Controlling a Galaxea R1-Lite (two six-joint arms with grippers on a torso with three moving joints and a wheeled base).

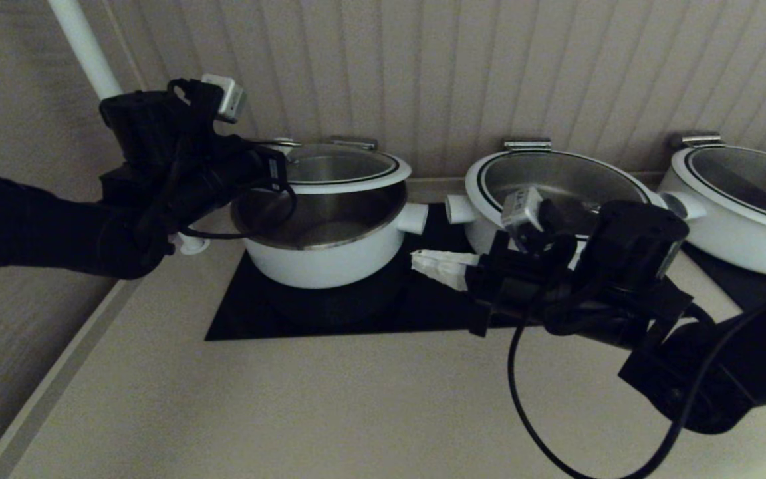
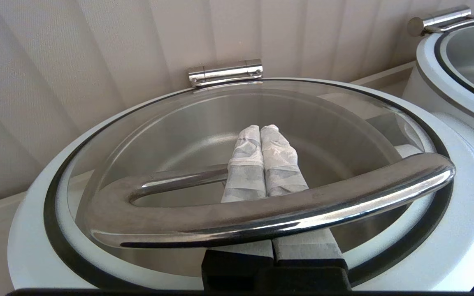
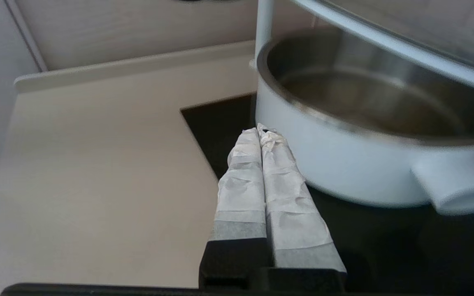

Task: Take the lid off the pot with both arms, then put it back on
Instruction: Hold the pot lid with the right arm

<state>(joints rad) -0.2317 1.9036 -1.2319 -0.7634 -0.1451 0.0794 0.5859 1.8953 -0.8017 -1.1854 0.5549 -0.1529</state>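
The pot (image 1: 323,263) stands on the black cooktop with its steel inside showing. The lid (image 1: 383,178) hangs just above it, raised at the front. My left gripper (image 2: 261,130) is shut, its wrapped fingers (image 2: 278,164) pushed under the lid's steel handle (image 2: 270,213) and over the glass (image 2: 323,119). In the head view the left gripper (image 1: 276,163) sits at the lid's left side. My right gripper (image 1: 423,261) is shut and holds nothing, low beside the pot's right wall. In the right wrist view its tips (image 3: 261,132) lie close to the pot (image 3: 344,164), with the lid's rim (image 3: 385,45) above.
Two wider white pots with glass lids (image 1: 549,179) (image 1: 742,199) stand to the right, the nearer just behind my right wrist. The pot's stubby side handle (image 1: 413,217) juts toward them. The black cooktop (image 1: 256,313) sits in a beige counter. A panelled wall is close behind.
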